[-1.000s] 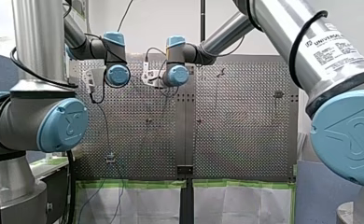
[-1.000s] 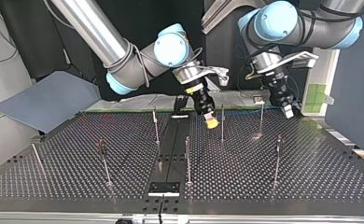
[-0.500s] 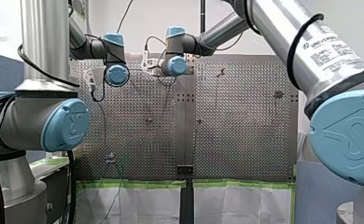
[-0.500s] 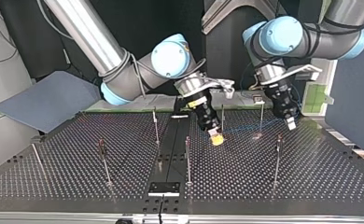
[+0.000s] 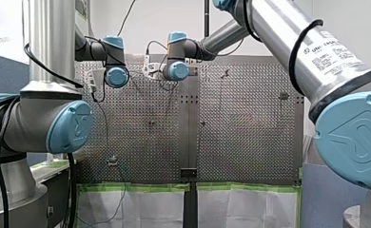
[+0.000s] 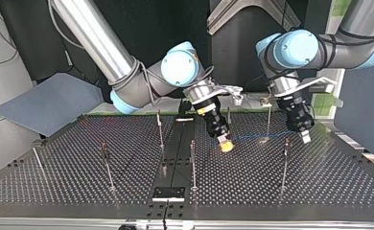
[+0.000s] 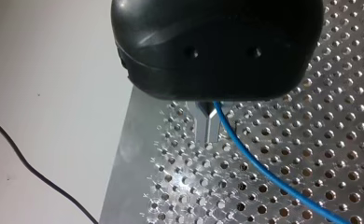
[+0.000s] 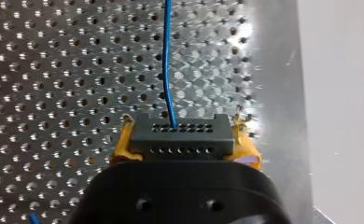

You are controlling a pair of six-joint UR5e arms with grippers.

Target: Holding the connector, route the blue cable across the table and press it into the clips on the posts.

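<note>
Several posts (image 6: 192, 160) stand on the table (image 6: 79, 191). In the top view the nearest row lies at about six o'clock of both grippers, and its clips are too small to read. Beyond that row, my right gripper (image 6: 225, 143) is clenched on the connector (image 8: 178, 135), with yellow pads (image 8: 124, 147) pressing on its two ends, low over the table's middle. The cable (image 6: 252, 138) leaves the connector's face and runs toward three o'clock, seemingly clear of the table. It reaches my left gripper (image 6: 304, 135), whose metal fingers (image 7: 207, 126) are closed around it. Past them, the left wrist view shows the cable running on over the holes. Farther back, another post (image 6: 268, 120) stands at about twelve o'clock of the span, between the two grippers.

As I judge it, the step in hand is bringing this span to a post and seating it in the clip. To do it well:

- Hold the cable just taut enough to lie straight, not so tight that it tugs the wire out of the connector.
- Bring the span in level above the clip's mouth, then lower both grippers together so it presses in squarely.
- Let the cable slide through the left grip rather than kink.
- The posts look thin and may flex, so push along the clip's opening, not sideways.
</note>
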